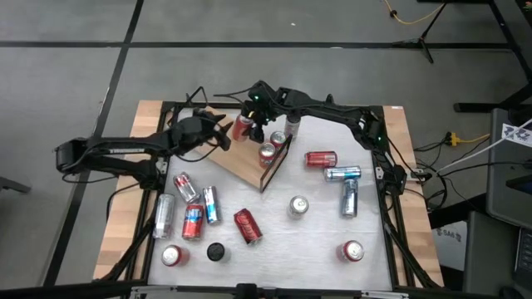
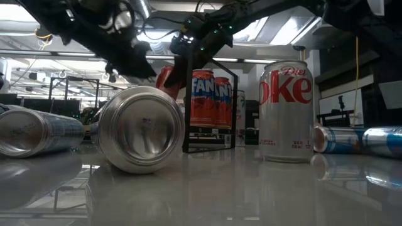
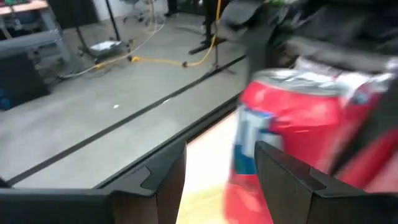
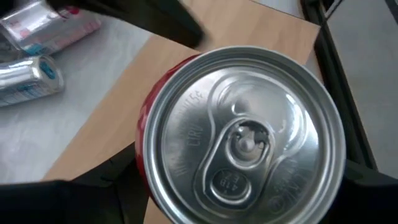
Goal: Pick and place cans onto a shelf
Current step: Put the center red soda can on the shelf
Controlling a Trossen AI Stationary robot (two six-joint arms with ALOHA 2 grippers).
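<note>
High view: my right gripper (image 1: pixel 247 124) pinches a red can (image 1: pixel 243 127) over the far corner of the shelf (image 1: pixel 241 159); my left gripper (image 1: pixel 223 135) sits just beside it, jaws spread and empty. Two cans (image 1: pixel 272 152) stand on the board nearby; others (image 1: pixel 193 218) lie across the table (image 1: pixel 324 241).

Low view: a toppled can (image 2: pixel 141 129) blocks the foreground; shelf cans stand behind.

Left wrist view: held can just ahead of my fingers (image 3: pixel 165 180).

Right wrist view: can top fills frame.

Risk: left fingers crowd the can; lowering could clip them or topple neighbours.
</note>
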